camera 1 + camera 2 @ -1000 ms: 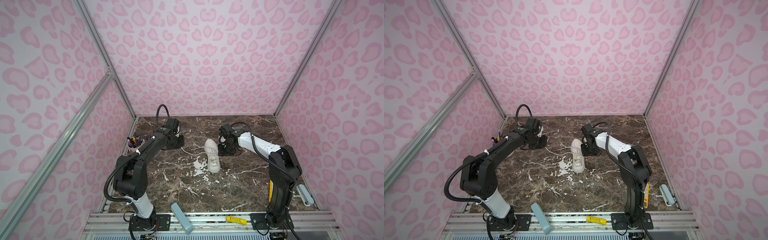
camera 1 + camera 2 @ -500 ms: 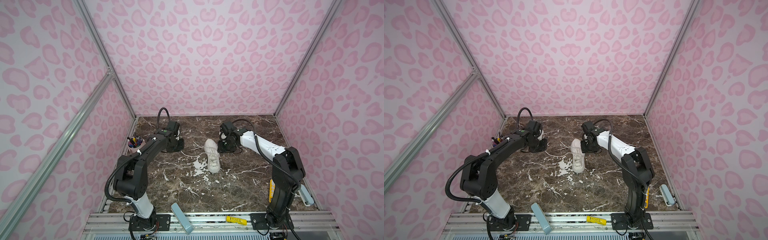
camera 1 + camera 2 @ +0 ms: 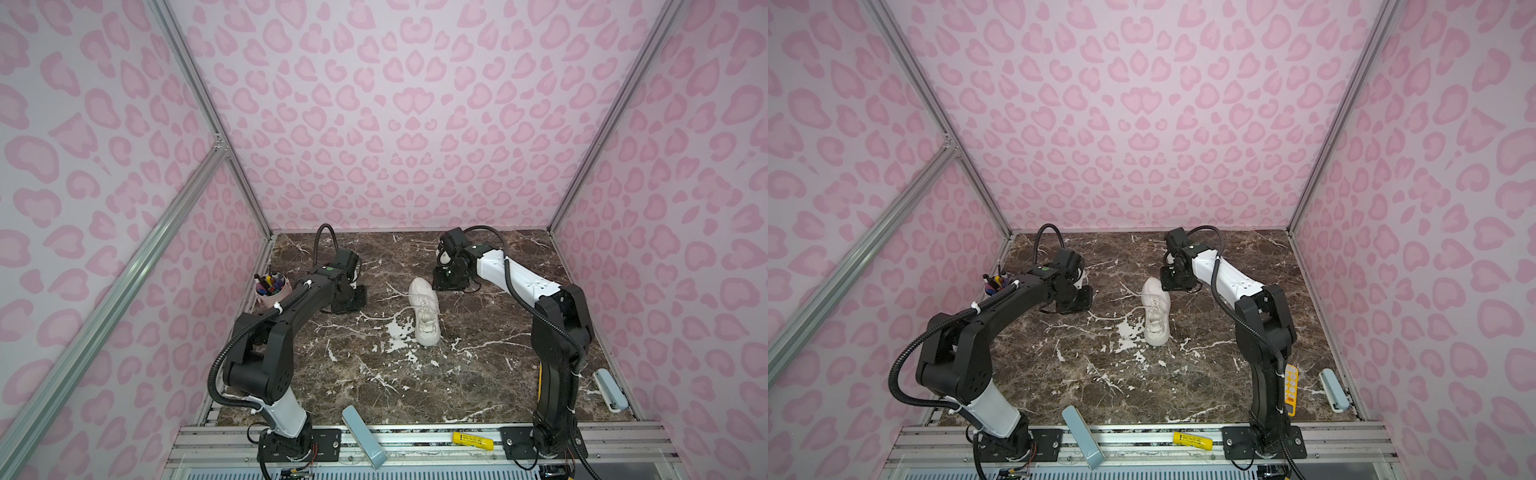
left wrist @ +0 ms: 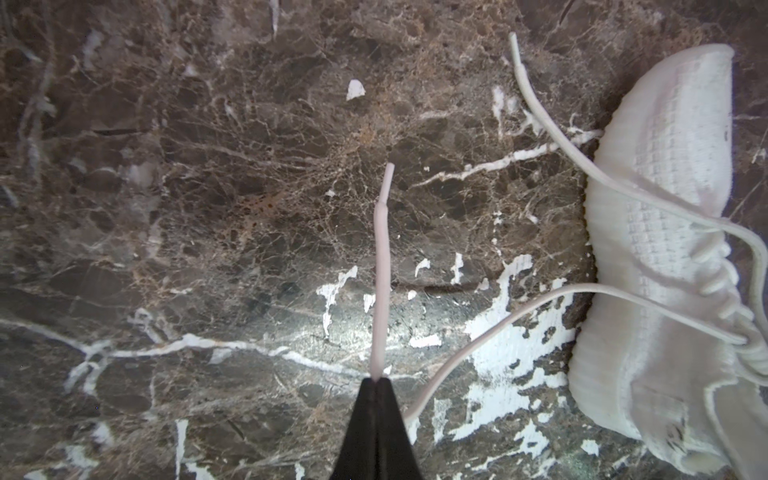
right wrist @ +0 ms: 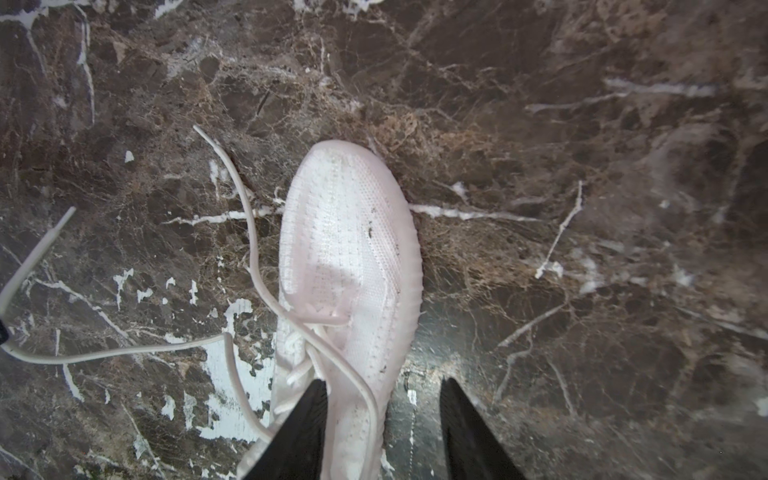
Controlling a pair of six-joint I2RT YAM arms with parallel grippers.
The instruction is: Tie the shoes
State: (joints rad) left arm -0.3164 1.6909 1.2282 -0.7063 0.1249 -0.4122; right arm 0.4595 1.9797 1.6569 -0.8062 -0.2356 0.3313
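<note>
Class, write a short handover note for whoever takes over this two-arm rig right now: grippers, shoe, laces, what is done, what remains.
Left gripper: jaws shut on one thin white lace near its tip, off to the shoe's side.
Right gripper: jaws open, holding nothing, above the white chunky-soled sneaker.
The sneaker sits sole down near the middle of the brown marble table.
Second lace end: lies loose on the table beside the toe.
Done: one lace gripped.
Left to do: grasp the second lace, cross, knot. No bow shows yet.
</note>
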